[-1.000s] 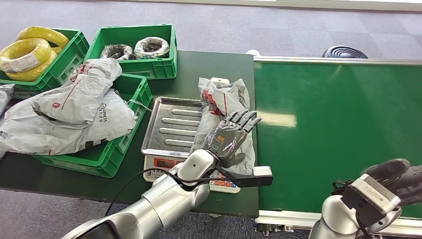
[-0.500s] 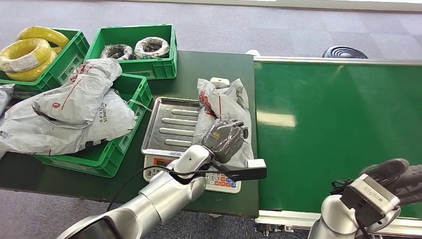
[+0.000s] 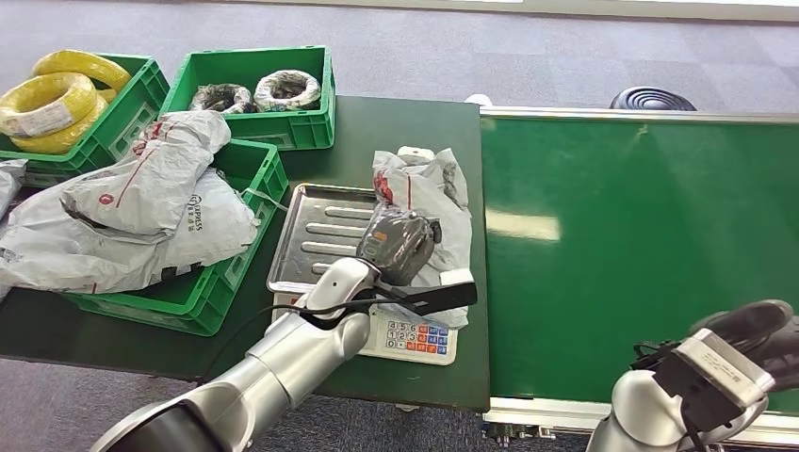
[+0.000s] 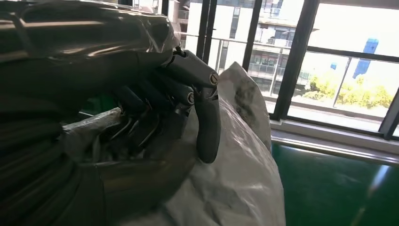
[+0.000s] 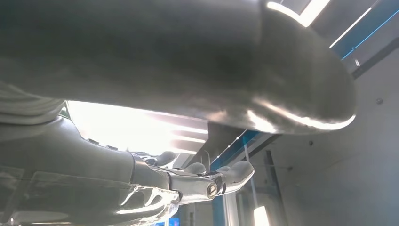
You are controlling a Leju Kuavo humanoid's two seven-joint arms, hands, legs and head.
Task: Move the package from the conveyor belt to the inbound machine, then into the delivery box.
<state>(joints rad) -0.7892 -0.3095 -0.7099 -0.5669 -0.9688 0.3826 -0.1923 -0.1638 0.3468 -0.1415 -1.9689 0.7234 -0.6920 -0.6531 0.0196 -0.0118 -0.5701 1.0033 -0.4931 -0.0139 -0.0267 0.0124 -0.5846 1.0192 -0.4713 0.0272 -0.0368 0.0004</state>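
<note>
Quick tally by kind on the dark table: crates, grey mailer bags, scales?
Green crates: 3
Grey mailer bags: 3, two piled on the near crate, one under the left robot hand on the scale
Scales: 1
Total: 7

Head cam high, looking down; wrist cams close behind hands.

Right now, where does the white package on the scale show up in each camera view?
Head view: package lies at centre on the scale's tray, under the left hand.
Left wrist view: it bulges beside the fingers, package in the lower middle.
Right wrist view: not in it.
Shared landmark: the green conveyor belt, also at.
</note>
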